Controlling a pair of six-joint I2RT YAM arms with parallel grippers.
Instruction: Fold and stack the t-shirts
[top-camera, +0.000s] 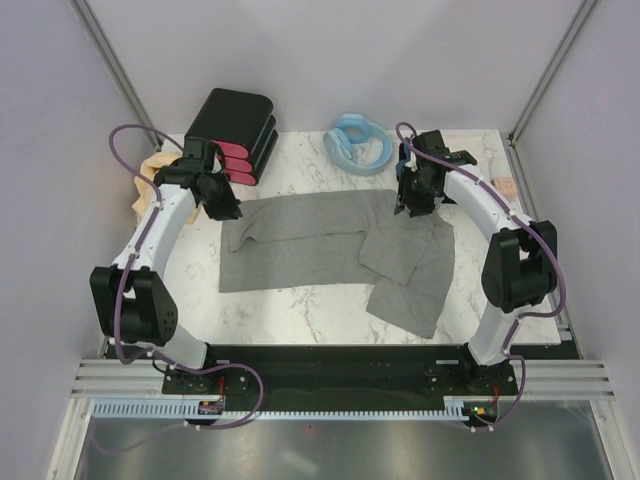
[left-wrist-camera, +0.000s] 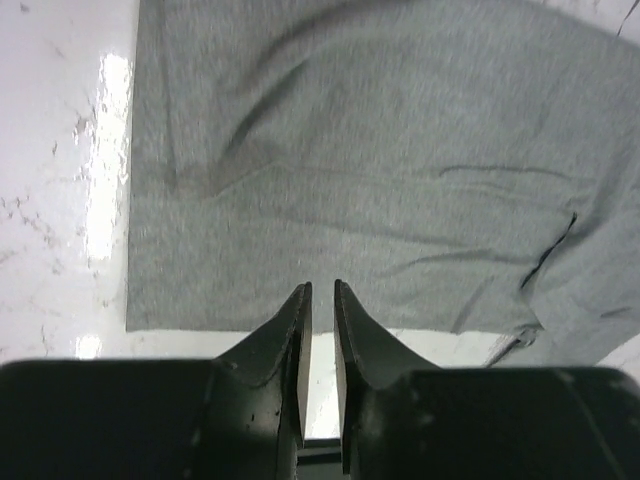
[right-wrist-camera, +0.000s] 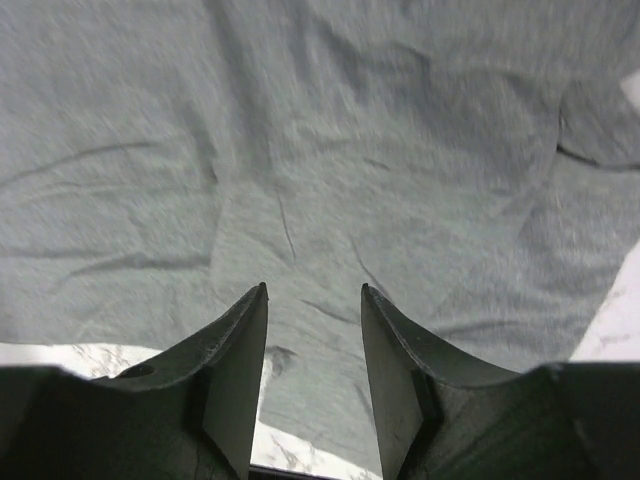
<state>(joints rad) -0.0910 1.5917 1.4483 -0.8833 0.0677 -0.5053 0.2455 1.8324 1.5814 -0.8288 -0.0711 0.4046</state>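
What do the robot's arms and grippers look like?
The left arm and right arm are white tubes with chunky black joints. A purple cable loops along each. The left gripper and right gripper are black, with two pointed fingers.

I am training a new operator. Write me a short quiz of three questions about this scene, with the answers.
1. What colour are the drawers of the box?
2. Which thing lies nearest the right gripper? A: hose. B: box. C: tan shirt.
3. True or false: neither the left gripper nor the right gripper holds the grey shirt.
Key: 1 pink; 2 A; 3 true.
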